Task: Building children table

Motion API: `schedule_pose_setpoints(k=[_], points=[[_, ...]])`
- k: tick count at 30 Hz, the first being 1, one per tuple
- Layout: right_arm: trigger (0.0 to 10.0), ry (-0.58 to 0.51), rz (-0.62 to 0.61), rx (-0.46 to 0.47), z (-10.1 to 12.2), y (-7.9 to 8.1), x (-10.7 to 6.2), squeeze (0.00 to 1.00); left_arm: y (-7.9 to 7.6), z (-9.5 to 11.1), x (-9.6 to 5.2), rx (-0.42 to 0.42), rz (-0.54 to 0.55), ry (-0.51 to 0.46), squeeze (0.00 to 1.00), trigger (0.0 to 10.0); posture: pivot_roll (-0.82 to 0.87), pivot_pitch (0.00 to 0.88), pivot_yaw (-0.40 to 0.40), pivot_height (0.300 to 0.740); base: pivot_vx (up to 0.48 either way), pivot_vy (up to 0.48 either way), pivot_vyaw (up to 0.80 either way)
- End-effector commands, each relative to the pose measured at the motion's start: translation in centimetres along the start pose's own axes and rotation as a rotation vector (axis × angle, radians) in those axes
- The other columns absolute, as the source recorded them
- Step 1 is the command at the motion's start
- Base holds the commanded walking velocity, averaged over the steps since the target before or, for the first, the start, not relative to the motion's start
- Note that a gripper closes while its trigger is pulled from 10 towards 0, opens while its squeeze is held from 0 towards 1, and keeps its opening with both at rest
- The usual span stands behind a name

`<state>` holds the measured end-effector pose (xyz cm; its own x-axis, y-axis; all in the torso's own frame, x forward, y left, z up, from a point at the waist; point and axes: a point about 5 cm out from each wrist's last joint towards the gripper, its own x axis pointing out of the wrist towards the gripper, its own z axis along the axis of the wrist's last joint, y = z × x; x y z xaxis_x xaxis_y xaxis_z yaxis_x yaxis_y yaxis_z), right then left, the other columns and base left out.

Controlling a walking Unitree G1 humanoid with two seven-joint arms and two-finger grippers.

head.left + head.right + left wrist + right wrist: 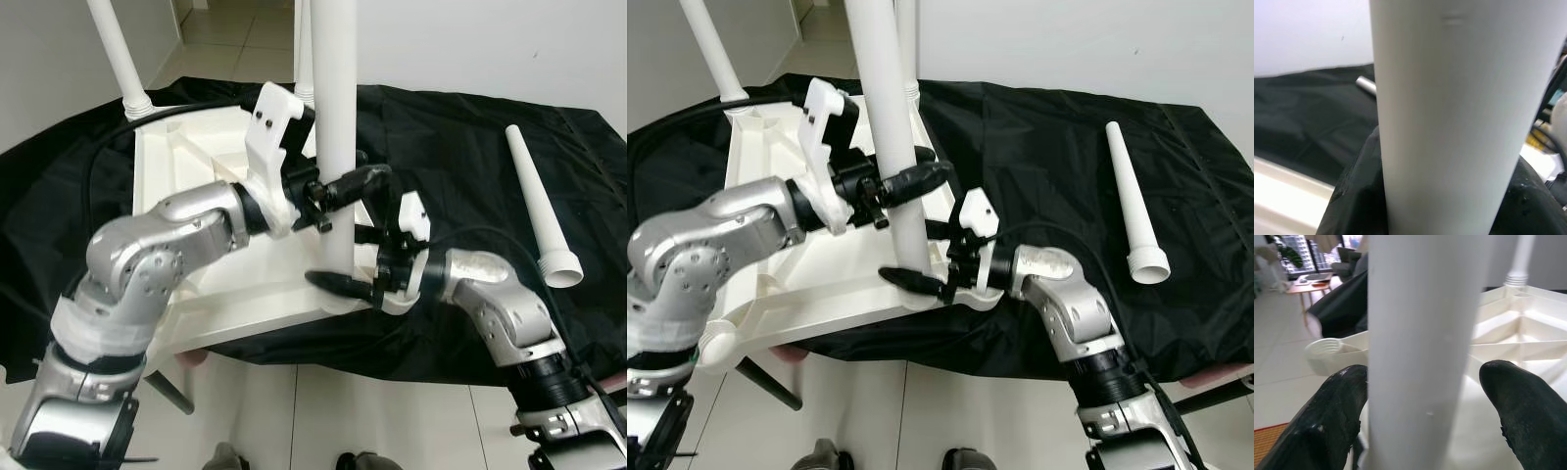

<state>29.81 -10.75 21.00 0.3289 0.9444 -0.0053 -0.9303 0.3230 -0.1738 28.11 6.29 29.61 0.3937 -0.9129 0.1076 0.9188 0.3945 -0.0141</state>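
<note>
The white tabletop (196, 186) lies upside down on a black cloth. A white table leg (335, 117) is held upright close to its near right corner socket. My left gripper (338, 191) is shut on this leg about a third of the way up; in the left wrist view the leg (1459, 117) sits between the black fingers (1352, 196). My right gripper (348, 259) is open low at the leg's base, one finger in front and one behind. In the right wrist view the fingers (1332, 416) stand on either side of the leg (1420, 342).
Two more legs (118, 54) (306, 49) stand upright at the far corners. A loose leg (537, 201) lies on the black cloth (460, 147) to the right. The tabletop's near edge overhangs the tiled floor (323, 421). A dark rod (167, 387) slants below it.
</note>
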Motion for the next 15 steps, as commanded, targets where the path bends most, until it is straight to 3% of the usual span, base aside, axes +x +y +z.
schedule_pose_setpoints(k=[1, 6, 7, 15], points=[[10.0, -0.003, -0.043, -0.006, 0.1, -0.5, 0.0, 0.0, 0.8, 0.8, -0.1, 0.024, 0.079, 0.002, 0.0, 10.0, -0.01, 0.103, 0.013, 0.74, 0.0, 0.0, 0.0], [10.0, -0.017, -0.119, -0.012, 0.5, -1.3, 0.2, 0.0, 1.5, 1.4, 0.1, 0.022, 0.126, -0.008, 0.0, 10.0, -0.01, 0.102, 0.012, 0.74, 0.0, 0.0, 0.0], [10.0, -0.019, -0.187, -0.015, 0.6, -2.0, 0.4, 0.0, 1.9, 1.9, 0.3, 0.033, 0.156, -0.014, 0.0, 10.0, -0.01, 0.1, 0.014, 0.74, 0.0, 0.0, 0.0], [10.0, -0.06, -0.395, -0.009, 1.2, -3.8, 1.4, 0.0, 3.2, 3.5, 1.1, 0.059, 0.266, -0.016, 0.0, 10.0, -0.02, 0.098, 0.017, 0.74, 0.0, 0.0, 0.0]])
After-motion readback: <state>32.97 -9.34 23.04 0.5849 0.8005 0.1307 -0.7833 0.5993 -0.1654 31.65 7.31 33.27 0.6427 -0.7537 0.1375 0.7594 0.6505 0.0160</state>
